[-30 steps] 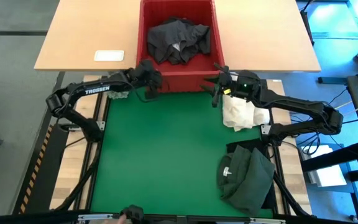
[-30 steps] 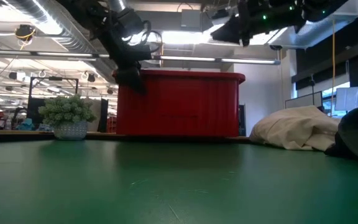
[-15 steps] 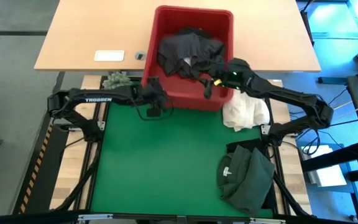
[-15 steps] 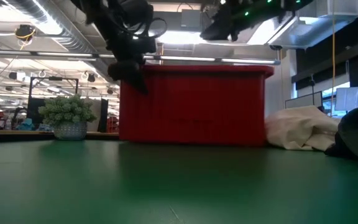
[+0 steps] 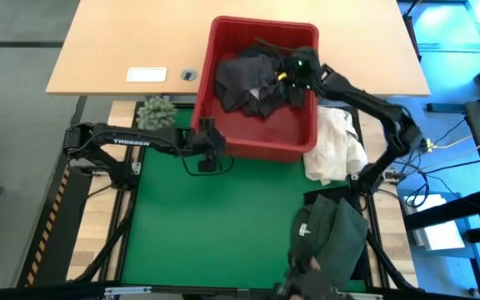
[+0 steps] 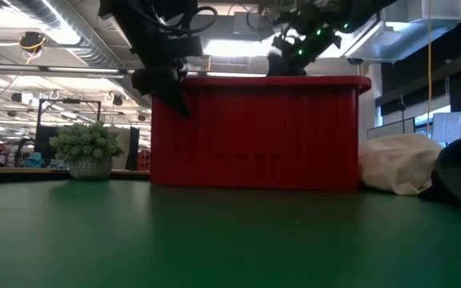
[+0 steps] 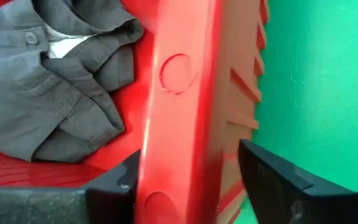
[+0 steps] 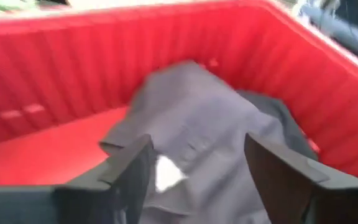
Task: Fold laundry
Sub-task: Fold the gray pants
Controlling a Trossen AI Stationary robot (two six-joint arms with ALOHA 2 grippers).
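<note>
Left gripper [image 5: 209, 146]: clamped on the near-left rim of the red basket [image 5: 257, 143], one finger inside the wall, one outside
Right gripper [image 5: 294, 73]: fingers spread, holding nothing, hovering over the dark grey garment [image 5: 244, 82] inside the basket
More laundry: dark green garment [image 5: 332, 237] lies on the green mat [image 5: 207, 225], at its right side
Cream cloth heap [image 5: 336, 150]: just right of the basket

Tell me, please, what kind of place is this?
Probably a large open lab or workshop: bare ceiling ducts, strip lights, and a robot table with a green mat holding a red laundry basket.
</note>
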